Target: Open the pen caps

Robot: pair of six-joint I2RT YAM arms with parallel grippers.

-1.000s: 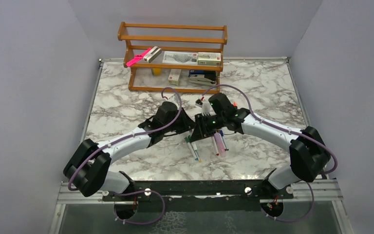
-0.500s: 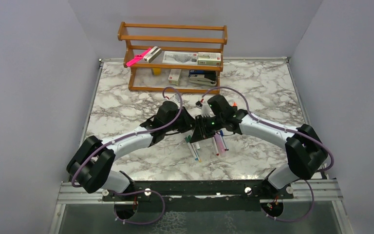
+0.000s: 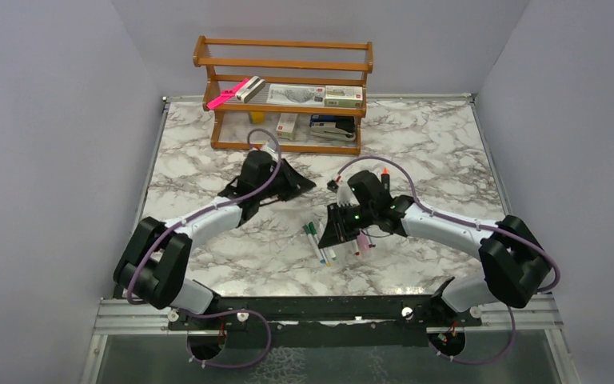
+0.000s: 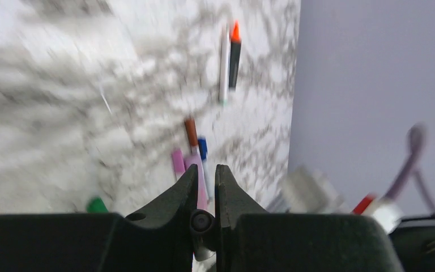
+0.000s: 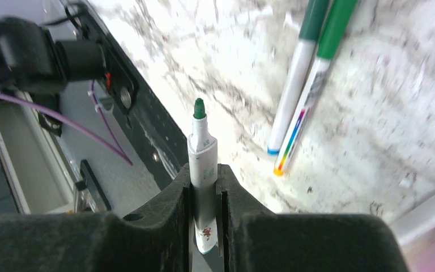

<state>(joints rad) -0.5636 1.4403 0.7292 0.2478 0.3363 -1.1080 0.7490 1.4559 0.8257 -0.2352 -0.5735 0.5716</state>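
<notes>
The fingers (image 5: pixel 182 190) of the right gripper (image 5: pixel 204 175) are clamping narrowly on a white-barrelled marker (image 5: pixel 201 150), low on its barrel. Its bare green tip (image 5: pixel 199 107) is sticking out well past them, so this pen's cap is already off. The left gripper (image 4: pixel 206 173) is showing its jaws pressed almost together. Whether the pulled green cap is sitting between them cannot be told from the blurred wrist view.

The exposed tip is the main risk: a careless descent could smear ink on the marble table (image 3: pixel 208 160) or nudge the two capped green markers (image 5: pixel 311 68) lying just beside it. A cap dropped from height could also roll off among the other pens. The orange cap (image 4: pixel 235 31), dark red cap (image 4: pixel 190 126) and blue cap (image 4: pixel 203 148) appear to be waiting on their pens.

The right arm is reaching low, well in front of the wooden rack (image 3: pixel 284 96), with its wrist tilting down over the pens. The left arm is bending closer to the rack, its gripper well apart from the right one.
</notes>
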